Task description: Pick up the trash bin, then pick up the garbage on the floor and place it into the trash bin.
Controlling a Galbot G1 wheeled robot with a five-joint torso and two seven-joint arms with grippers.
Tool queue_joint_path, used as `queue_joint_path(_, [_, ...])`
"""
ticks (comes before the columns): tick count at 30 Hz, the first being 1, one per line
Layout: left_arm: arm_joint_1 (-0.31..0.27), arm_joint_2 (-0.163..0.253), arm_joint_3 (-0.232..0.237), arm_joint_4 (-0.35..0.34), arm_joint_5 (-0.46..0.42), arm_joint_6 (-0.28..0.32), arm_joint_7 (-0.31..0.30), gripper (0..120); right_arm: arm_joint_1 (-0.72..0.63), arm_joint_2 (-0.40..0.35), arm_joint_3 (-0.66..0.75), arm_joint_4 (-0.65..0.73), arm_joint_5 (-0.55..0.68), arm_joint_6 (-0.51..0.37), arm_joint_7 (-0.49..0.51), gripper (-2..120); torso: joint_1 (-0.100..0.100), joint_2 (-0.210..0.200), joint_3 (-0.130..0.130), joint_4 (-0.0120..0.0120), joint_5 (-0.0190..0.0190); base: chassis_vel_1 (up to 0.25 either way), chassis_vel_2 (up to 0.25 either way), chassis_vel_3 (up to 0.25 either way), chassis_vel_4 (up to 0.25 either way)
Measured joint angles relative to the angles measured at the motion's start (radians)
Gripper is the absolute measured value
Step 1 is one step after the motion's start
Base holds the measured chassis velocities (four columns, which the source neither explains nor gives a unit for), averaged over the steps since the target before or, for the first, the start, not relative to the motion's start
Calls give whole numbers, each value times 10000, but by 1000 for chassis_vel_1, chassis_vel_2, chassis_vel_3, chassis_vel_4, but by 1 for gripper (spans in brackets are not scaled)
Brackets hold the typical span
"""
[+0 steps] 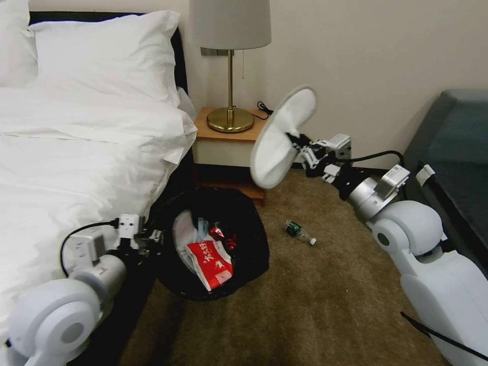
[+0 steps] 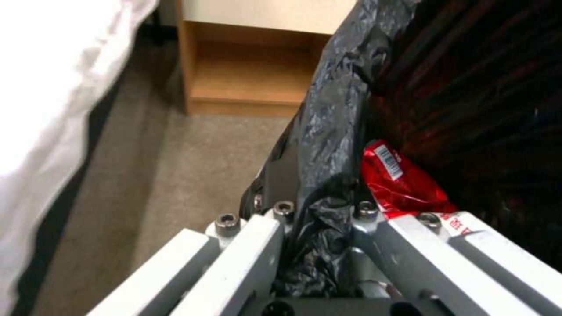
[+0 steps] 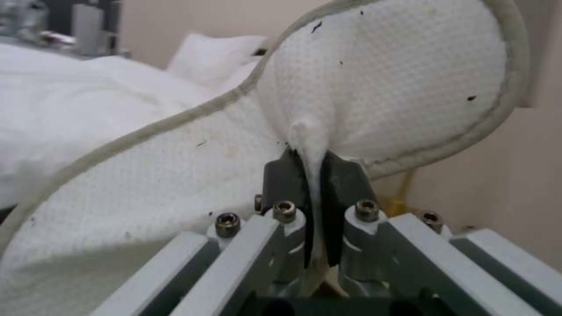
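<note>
Closest in, the left gripper (image 2: 319, 210) is clamped hard on the bin (image 1: 244, 213) rim, black liner bunched between its jaws, holding the bin off the carpet (image 1: 315, 305) beside the bed (image 1: 76, 152), mouth tipped toward the camera. Inside: a red wrapper (image 1: 211, 259), white tissue and more scraps.

Up high on the right, the right gripper (image 1: 297, 145) pinches a white slipper (image 1: 282, 134) in the air, above and just beyond the bin, in front of the nightstand (image 1: 229, 134) and its lamp (image 1: 230, 76). The right wrist view shows the pads (image 3: 281, 175) closed on a thin fold of the slipper's edge, the sole flaring out to either side.

That slipper looks light and floppy: soft waffle cloth, a thin sole, nothing to break. The edge pinch seems to suit it, though it's wide and may catch the rim or drape over it rather than drop cleanly; the bin's mouth looks big enough if it goes in end first.

Still on the floor: a small green bottle (image 1: 299, 232), lying on its side right of the bin. It looks light, hard, smooth and likely to roll, so a grip across the body seems best.
</note>
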Motion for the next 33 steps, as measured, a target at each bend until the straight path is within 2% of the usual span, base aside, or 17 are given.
queue_joint_path(1, [-194, -33, 244, 64, -2, 0, -70, 1, -85, -76, -187, 181, -9, -13, -21, 3, 0, 0, 0, -1, 0, 0, 0, 0, 0])
queue_joint_path(2, [-194, -33, 244, 64, -2, 0, -70, 1, -85, -76, -187, 181, -9, -13, -21, 3, 0, 0, 0, -1, 0, 0, 0, 0, 0])
queue_joint_path(4, [-459, -65, 691, 112, -8, 0, -178, 1, -152, -166, -585, 394, -50, -28, -79, 3, 0, 0, 0, 0, 0, 0, 0, 0, 0])
queue_joint_path(10, [-800, -70, 1172, 129, -88, 0, -354, 1, -140, -255, -1351, 508, -258, -34, -331, 3, 0, -1, 0, 0, 0, 0, 0, 0, 0])
queue_joint_path(17, [-861, -64, 1141, 135, -179, -1, -428, 1, -235, -438, -2025, 491, -823, 64, -1045, 3, 0, 0, 0, -1, -2, 0, 0, 0, 0])
queue_joint_path(24, [-868, -86, 1076, 134, -179, 0, -429, 1, -215, -385, -2579, 332, -1538, 284, -1282, 4, 0, 0, 0, 0, -1, 0, 0, 0, 0])
queue_joint_path(25, [-868, -86, 1063, 134, -180, 0, -429, 1, -208, -380, -2628, 312, -1575, 317, -1286, 5, 0, 0, 0, -1, -1, 0, 0, 0, 0])
queue_joint_path(27, [-865, -73, 987, 134, -198, 0, -429, 1, -158, -368, -2712, 251, -1610, 370, -1303, 19, 0, 0, 0, -1, -1, 0, 0, 0, 0])
queue_joint_path(31, [-831, -60, 839, 127, -265, 0, -423, 1, -122, -381, -2705, 231, -1613, 371, -1308, 28, 0, 0, 0, -1, -1, 0, 0, 0, 0])
queue_joint_path(33, [-825, -62, 709, 127, -312, 0, -415, 1, -125, -412, -2685, 298, -1590, 355, -1280, 40, 0, 0, 0, -1, -1, 0, 0, 0, 0])
